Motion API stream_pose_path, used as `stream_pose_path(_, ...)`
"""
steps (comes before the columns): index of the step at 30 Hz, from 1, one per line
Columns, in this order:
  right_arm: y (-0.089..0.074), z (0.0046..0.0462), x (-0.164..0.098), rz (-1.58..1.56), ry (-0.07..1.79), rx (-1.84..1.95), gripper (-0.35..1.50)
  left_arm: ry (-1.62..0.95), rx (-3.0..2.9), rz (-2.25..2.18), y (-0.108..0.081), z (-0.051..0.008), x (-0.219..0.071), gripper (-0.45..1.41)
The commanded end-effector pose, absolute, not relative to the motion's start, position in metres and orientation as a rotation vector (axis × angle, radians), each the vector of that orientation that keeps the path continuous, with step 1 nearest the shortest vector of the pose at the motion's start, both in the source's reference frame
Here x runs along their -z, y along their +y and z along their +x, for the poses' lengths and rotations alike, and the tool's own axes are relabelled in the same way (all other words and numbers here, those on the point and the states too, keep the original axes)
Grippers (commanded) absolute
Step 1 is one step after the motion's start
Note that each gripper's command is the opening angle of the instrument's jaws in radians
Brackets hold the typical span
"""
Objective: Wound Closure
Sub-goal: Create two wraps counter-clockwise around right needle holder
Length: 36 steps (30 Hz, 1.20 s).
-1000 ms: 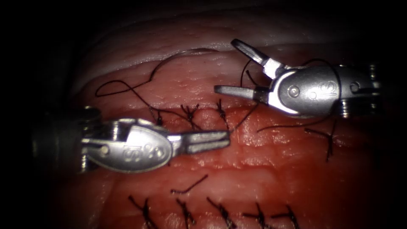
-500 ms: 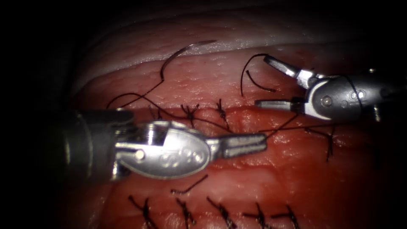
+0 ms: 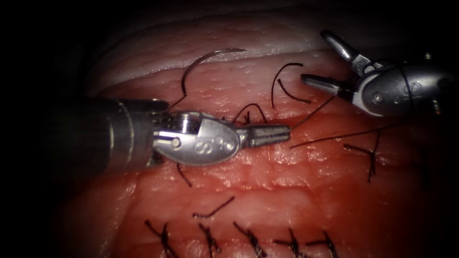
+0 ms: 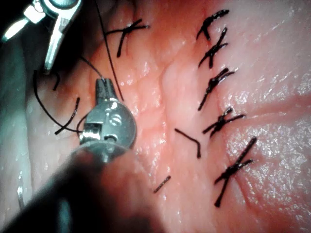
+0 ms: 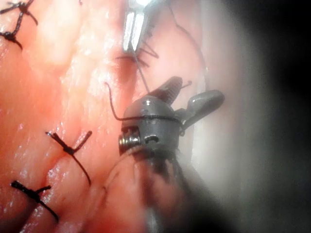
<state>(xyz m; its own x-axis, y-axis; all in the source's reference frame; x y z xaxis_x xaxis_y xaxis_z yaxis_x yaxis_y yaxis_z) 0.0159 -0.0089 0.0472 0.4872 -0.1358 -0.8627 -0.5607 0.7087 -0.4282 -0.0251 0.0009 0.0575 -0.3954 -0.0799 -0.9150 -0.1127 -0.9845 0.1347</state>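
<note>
A: Start with the endoscope view. What does the left tool (image 3: 282, 135) hold?

B: Its fingers are pressed together on the thread (image 3: 311, 111), right at their tips, over the cut (image 3: 306, 125) in the tissue (image 3: 267, 181). The strand runs up and to the right from there toward the right tool (image 3: 315, 59).

A: And the right tool?

B: Fingers spread wide, holding nothing. It sits above the cut, to the right, with the lower finger near a curl of thread.

A: Where is the needle (image 3: 205, 61)?

B: Lying free on the tissue above the cut, to the left, held by neither tool. Its curve arches upward with the tip toward the pale edge. Whether any part sits in the tissue I cannot tell.

A: Anything else there?

B: Tied stitches (image 3: 248, 241) in a row along the near edge, and a cut end of thread (image 3: 213, 209) lying loose above them.

A: Left wrist view?

B: The left tool (image 4: 103, 83) with fingers closed, thread (image 4: 109, 53) leading away from the tips. The right tool (image 4: 29, 43) is beyond it, fingers apart. A row of stitches (image 4: 214, 82) runs alongside.

A: Right wrist view?

B: The right tool (image 5: 194, 94) with fingers wide, nothing between them. The left tool (image 5: 132, 29) lies farther off, with thread (image 5: 142, 73) running from its tips.
</note>
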Motion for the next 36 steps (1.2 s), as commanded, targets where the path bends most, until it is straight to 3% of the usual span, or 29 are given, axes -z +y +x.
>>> stream_pose_path(1, -0.009, 0.0167, -0.048, -0.778, 1.042, -0.296, 0.90, 0.266, -2.595, -1.714, 0.001, -0.0257, -0.058, -0.45)
stream_pose_path(10, -0.008, 0.0149, -0.050, -0.885, 0.977, -0.262, 0.85, 0.262, -2.608, -1.698, 0.000, -0.0264, -0.058, -0.45)
stream_pose_path(13, -0.008, 0.0142, -0.050, -0.890, 0.981, -0.245, 0.98, 0.258, -2.606, -1.698, 0.000, -0.0264, -0.057, -0.45)
stream_pose_path(14, -0.008, 0.0136, -0.049, -0.884, 0.986, -0.237, 1.22, 0.249, -2.603, -1.702, 0.001, -0.0260, -0.057, -0.45)
stream_pose_path(24, -0.011, 0.0153, -0.050, -0.635, 1.040, -0.229, 1.18, 0.232, -2.601, -1.717, 0.000, -0.0262, -0.052, -0.45)
stream_pose_path(29, -0.012, 0.0176, -0.050, -0.440, 1.078, -0.258, 1.05, 0.265, -2.630, -1.745, 0.001, -0.0265, -0.048, -0.45)
stream_pose_path(30, -0.012, 0.0181, -0.050, -0.389, 1.078, -0.252, 0.91, 0.282, -2.627, -1.755, 0.002, -0.0264, -0.047, -0.45)
stream_pose_path(31, -0.012, 0.0181, -0.050, -0.389, 1.078, -0.252, 0.91, 0.282, -2.627, -1.755, 0.002, -0.0264, -0.047, -0.45)
stream_pose_path(32, -0.013, 0.0186, -0.051, -0.313, 1.083, -0.251, 0.71, 0.301, -2.624, -1.767, 0.003, -0.0262, -0.046, -0.45)
stream_pose_path(33, -0.013, 0.0186, -0.051, -0.313, 1.083, -0.251, 0.71, 0.301, -2.624, -1.767, 0.003, -0.0262, -0.046, -0.45)
stream_pose_path(35, -0.013, 0.0187, -0.051, -0.250, 1.078, -0.236, 0.44, 0.314, -2.621, -1.781, 0.004, -0.0259, -0.045, -0.45)
stream_pose_path(36, -0.013, 0.0188, -0.051, -0.217, 1.091, -0.240, 0.43, 0.313, -2.623, -1.779, 0.004, -0.0258, -0.045, -0.45)
